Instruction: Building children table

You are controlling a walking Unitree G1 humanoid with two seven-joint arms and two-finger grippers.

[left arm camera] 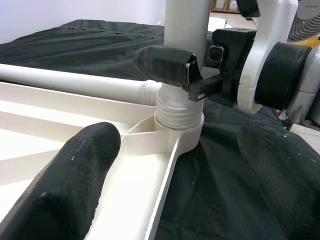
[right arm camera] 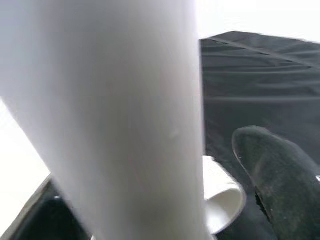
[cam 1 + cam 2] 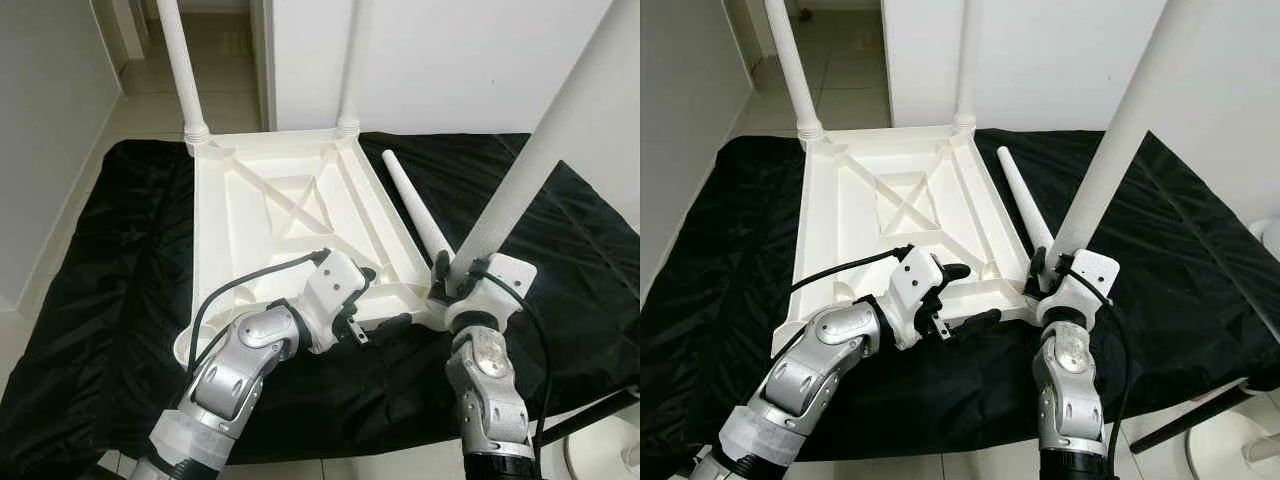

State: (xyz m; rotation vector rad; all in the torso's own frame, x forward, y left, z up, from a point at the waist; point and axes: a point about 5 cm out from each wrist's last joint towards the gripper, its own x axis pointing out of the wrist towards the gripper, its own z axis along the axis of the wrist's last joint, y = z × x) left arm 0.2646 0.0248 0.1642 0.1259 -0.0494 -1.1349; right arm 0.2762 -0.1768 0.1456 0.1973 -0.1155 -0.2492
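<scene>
Three upright legs run off top edge: far-left leg (image 3: 183, 70), far-right leg (image 3: 350, 60), near leg (image 3: 530, 170). Near leg base hidden behind right hand (image 3: 452, 275). Tabletop (image 3: 270, 215) near-left corner visible beside left arm. In right wrist view near leg blurred, close-up. Fan (image 3: 1250, 450) at lower right cut by frame.
</scene>
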